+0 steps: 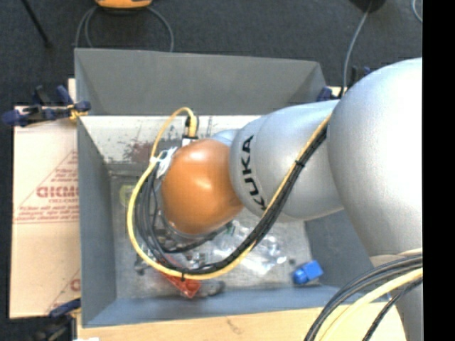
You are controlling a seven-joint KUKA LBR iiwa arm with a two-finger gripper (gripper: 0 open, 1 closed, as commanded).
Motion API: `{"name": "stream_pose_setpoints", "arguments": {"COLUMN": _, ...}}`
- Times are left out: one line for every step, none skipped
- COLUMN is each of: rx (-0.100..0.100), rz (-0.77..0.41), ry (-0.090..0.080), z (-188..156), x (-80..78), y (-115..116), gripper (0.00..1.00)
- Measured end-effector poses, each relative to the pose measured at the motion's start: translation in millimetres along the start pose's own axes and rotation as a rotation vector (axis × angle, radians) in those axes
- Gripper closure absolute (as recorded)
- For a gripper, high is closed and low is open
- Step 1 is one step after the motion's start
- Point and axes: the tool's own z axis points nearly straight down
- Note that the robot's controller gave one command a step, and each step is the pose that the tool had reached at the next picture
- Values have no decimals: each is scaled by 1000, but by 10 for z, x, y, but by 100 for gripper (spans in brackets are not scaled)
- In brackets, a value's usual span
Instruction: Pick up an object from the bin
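Observation:
A red-orange thing (180, 284) lies on the bin floor by the front wall, just below the arm's orange cover. Crumpled clear plastic things (261, 251) lie to its right, partly under the yellow cable. A small blue block (307, 273) sits in the front right corner. At the left wall a pale greenish thing (126, 195) peeks out beside the cables.
The arm reaches in from the right and covers the middle of the bin. Its orange cover and loops of yellow and black cable hide the floor beneath the wrist. The bin's sloped grey walls close in on all sides.

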Motion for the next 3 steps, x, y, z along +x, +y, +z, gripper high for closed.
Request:
{"name": "stream_pose_setpoints", "arguments": {"rx": 9, "rz": -314, "ry": -10, "z": 81, "x": 1176, "y": -212, "gripper": 0}}
{"name": "stream_pose_setpoints", "arguments": {"rx": 11, "rz": -314, "ry": -7, "z": 67, "x": 1172, "y": -222, "gripper": 100}}
{"name": "stream_pose_setpoints", "arguments": {"rx": 8, "rz": -330, "ry": 1, "z": -1394, "x": 1280, "y": -254, "gripper": 100}}
